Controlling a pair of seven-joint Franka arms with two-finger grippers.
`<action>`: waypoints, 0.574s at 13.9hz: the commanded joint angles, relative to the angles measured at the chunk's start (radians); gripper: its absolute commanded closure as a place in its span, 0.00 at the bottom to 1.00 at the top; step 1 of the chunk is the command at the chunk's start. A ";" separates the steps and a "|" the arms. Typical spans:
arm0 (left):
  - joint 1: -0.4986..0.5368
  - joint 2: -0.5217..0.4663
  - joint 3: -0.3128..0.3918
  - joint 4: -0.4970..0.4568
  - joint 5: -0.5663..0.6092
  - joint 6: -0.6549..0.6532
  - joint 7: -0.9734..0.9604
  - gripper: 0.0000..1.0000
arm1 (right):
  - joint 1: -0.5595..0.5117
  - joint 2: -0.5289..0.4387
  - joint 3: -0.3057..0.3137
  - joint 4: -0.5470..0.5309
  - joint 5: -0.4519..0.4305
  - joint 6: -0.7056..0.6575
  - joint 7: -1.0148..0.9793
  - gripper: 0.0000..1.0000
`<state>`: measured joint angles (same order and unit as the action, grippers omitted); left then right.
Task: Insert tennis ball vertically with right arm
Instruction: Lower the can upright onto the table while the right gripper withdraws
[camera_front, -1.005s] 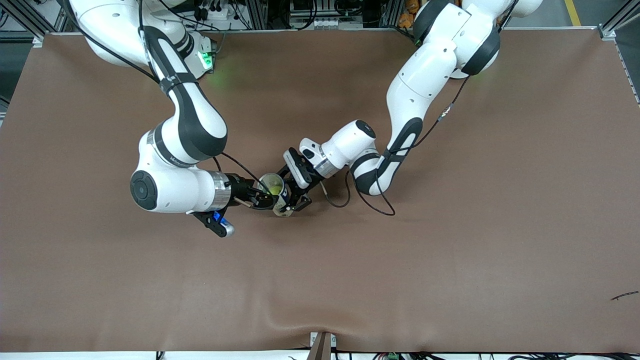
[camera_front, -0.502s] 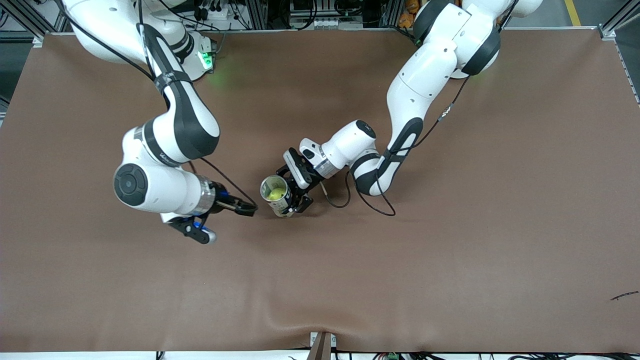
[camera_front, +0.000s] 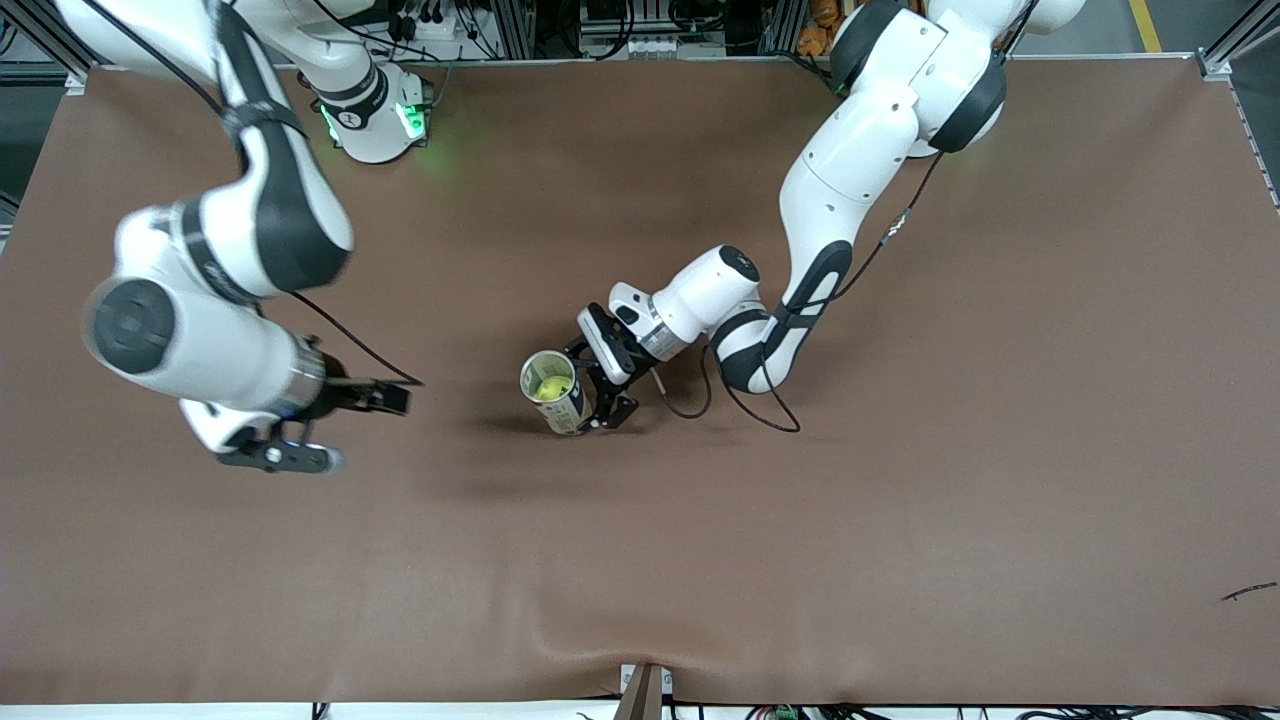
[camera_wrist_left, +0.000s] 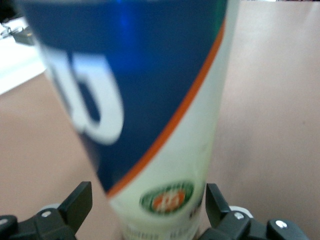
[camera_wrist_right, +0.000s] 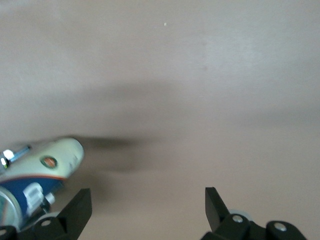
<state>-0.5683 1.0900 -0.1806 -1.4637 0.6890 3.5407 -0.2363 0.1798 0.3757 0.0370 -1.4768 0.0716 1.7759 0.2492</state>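
Observation:
A yellow-green tennis ball (camera_front: 549, 384) lies inside an open-topped can (camera_front: 565, 408) with a blue, white and orange label, which stands on the brown table (camera_front: 900, 520). My left gripper (camera_front: 597, 386) straddles the can low down. In the left wrist view the can (camera_wrist_left: 150, 100) fills the space between the fingers (camera_wrist_left: 80, 201), with gaps at both sides, so the left gripper (camera_wrist_left: 148, 200) is open. My right gripper (camera_front: 398, 397) hangs open and empty over bare table, well off the can toward the right arm's end. The right wrist view shows the right gripper (camera_wrist_right: 148, 200) open over bare cloth and the can (camera_wrist_right: 45, 167) off to one side.
The brown cloth has a ripple at its edge nearest the front camera (camera_front: 600, 650). A small dark scrap (camera_front: 1248, 592) lies near the left arm's end. The left arm's black cable (camera_front: 740, 400) loops on the table beside its wrist.
The right arm has pulled back from the can toward its own end of the table, jaws staying open. The left jaws have opened off the can, which still stands with the ball inside.

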 joint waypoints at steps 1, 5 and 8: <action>0.027 -0.030 -0.008 -0.067 0.015 0.012 -0.029 0.00 | -0.090 -0.181 0.014 -0.183 -0.018 0.011 -0.169 0.00; 0.045 -0.062 -0.008 -0.144 0.015 0.010 -0.070 0.00 | -0.192 -0.270 -0.069 -0.211 -0.018 -0.045 -0.402 0.00; 0.073 -0.088 -0.007 -0.179 0.015 0.004 -0.087 0.00 | -0.186 -0.351 -0.152 -0.206 -0.019 -0.108 -0.421 0.00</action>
<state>-0.5273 1.0657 -0.1855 -1.5677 0.6890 3.5442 -0.2898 -0.0131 0.1109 -0.0906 -1.6403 0.0627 1.6961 -0.1641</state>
